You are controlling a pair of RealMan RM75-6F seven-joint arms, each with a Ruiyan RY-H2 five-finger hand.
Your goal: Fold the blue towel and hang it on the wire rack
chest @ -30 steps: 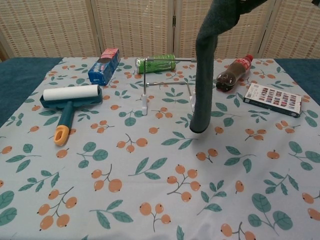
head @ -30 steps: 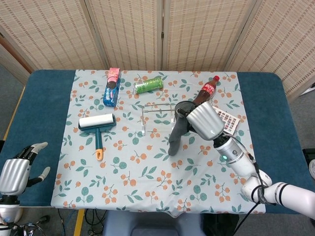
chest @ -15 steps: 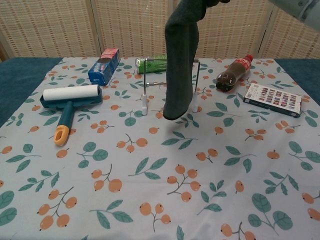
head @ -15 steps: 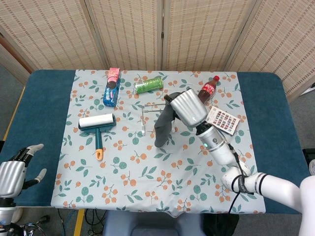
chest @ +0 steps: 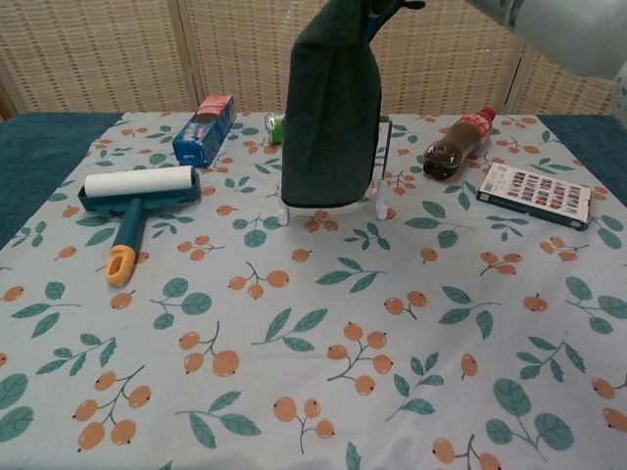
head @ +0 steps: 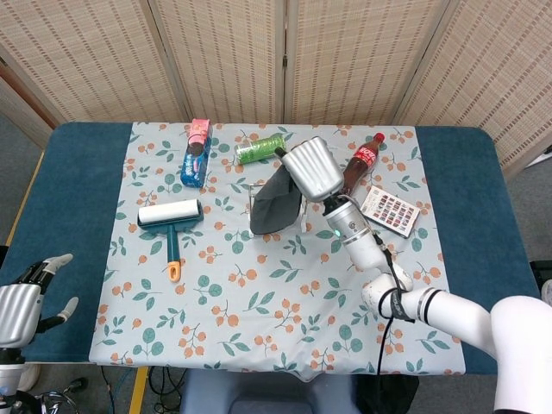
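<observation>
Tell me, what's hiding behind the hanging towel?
Behind the towel, held up by the right hand, stands the wire rack; only its right post and white feet show. A bit of the green can peeks out at the left. The rest is covered.

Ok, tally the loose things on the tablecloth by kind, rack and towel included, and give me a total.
Towel: 1
Rack: 1
Lint roller: 1
Toothpaste box: 1
Green can: 1
Cola bottle: 1
Flat card box: 1
Total: 7
</observation>
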